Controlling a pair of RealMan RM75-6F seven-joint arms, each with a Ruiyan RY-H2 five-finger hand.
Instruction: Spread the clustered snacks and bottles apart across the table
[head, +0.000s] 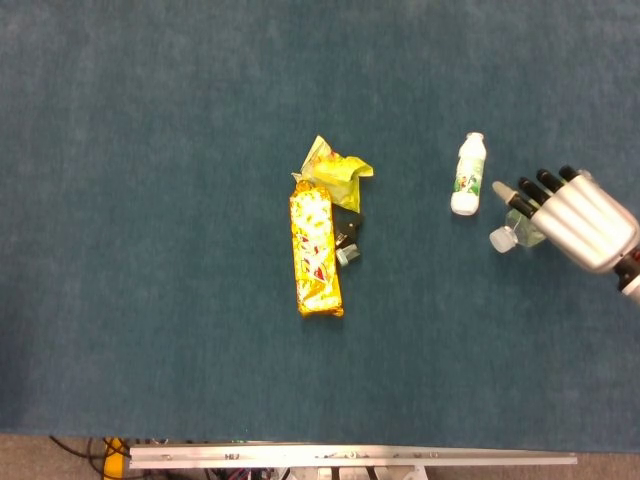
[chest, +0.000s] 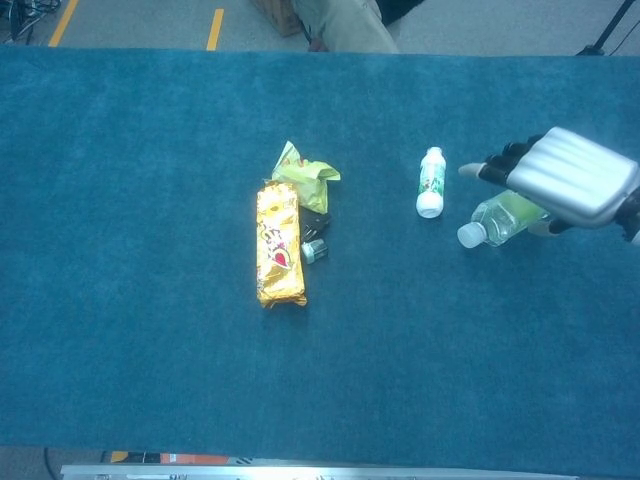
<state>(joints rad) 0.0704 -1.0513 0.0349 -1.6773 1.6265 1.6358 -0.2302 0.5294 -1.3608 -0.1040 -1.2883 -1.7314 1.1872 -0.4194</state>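
One clear bottle (chest: 497, 220) is left lying beneath the right robot hand (chest: 570, 182), fingers spread, released.

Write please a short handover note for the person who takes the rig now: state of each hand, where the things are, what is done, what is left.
Left hand: not in view.
Right hand: fingers spread above the clear bottle, which lies on its side on the table; no visible grip.
White bottle: lies just left of the clear one, apart from it.
Done: both bottles are away from the centre.
Left: the gold snack pack, yellow-green bag and small dark item are clustered mid-table, touching or nearly so; spread these apart.
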